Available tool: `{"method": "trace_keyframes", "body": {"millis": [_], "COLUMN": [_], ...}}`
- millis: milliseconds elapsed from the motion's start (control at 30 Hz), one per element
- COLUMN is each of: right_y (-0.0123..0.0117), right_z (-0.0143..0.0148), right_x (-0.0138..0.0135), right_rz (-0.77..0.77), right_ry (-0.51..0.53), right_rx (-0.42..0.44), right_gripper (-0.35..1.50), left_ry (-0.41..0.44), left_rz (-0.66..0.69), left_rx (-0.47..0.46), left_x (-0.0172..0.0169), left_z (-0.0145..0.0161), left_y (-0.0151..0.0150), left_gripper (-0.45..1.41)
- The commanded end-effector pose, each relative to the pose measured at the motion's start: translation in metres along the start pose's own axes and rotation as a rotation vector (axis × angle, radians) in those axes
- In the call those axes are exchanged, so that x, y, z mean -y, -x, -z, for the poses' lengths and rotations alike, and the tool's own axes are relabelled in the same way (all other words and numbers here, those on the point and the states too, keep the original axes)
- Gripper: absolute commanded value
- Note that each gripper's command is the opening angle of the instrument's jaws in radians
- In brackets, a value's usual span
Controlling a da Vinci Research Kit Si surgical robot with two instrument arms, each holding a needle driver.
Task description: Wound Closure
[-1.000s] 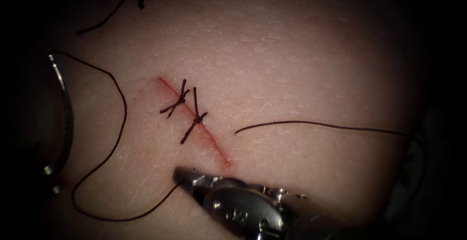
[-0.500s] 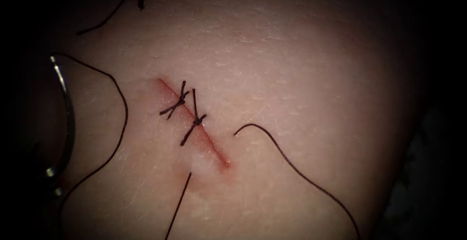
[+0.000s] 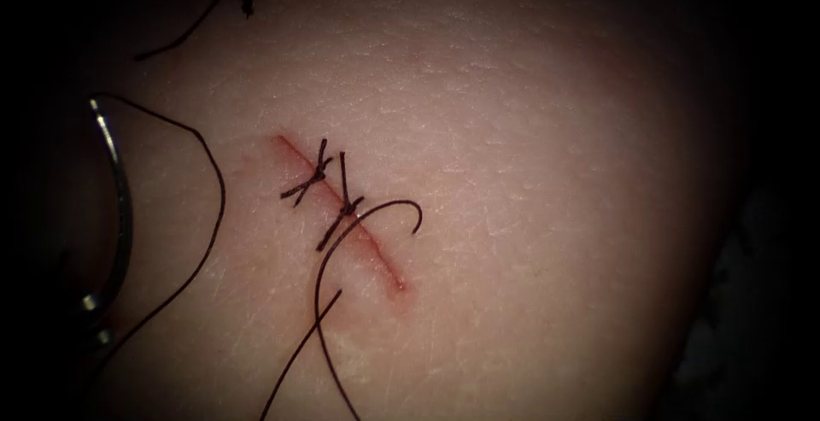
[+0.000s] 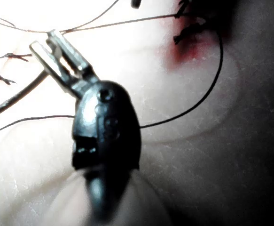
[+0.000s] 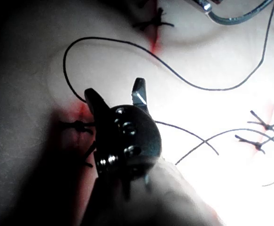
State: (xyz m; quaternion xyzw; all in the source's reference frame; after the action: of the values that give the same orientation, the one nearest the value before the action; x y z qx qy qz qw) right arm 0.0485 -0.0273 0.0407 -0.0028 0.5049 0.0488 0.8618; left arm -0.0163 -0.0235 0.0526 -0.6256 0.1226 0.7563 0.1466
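Two knotted stitches (image 3: 329,195) cross the cut (image 3: 342,214) in the tissue (image 3: 530,131); the thread (image 3: 325,301) loops over its lower part. Left of the cut, the needle (image 3: 115,207) is held above the tissue by the left tool (image 4: 47,44) with closed jaws. Open-jawed, the right tool (image 5: 118,96) grips nothing.

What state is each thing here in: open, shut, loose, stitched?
Cut: two stitches tied, lower end unstitched.
Needle: out of the tissue, left of the cut.
Thread: slack, looped across the cut.
Left tool: shut on the needle near one end.
Right tool: open, empty.
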Motion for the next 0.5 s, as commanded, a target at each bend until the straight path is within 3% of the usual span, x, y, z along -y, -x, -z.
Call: {"method": "trace_keyframes", "body": {"millis": [33, 200, 500], "right_y": [0.0009, 0.0016, 0.0040], "right_z": [-0.0001, 0.0013, -0.0023], "right_x": [0.0000, -0.0003, -0.0049], "right_rz": [-0.003, -0.003, 0.053], "right_ry": [-0.002, 0.008, 0.081], "right_rx": [0.002, 0.013, 0.082], "right_gripper": [1.28, 1.26, 1.26], "left_ry": [0.002, 0.001, 0.004], "left_rz": [0.003, 0.002, 0.000], "left_rx": [0.002, 0.002, 0.006], "left_x": [-0.0009, -0.0009, -0.0012], "left_z": [-0.0001, -0.0001, -0.0002], "left_y": [0.0008, 0.0008, 0.0009], "left_gripper": [-0.45, -0.45, -0.45]}}
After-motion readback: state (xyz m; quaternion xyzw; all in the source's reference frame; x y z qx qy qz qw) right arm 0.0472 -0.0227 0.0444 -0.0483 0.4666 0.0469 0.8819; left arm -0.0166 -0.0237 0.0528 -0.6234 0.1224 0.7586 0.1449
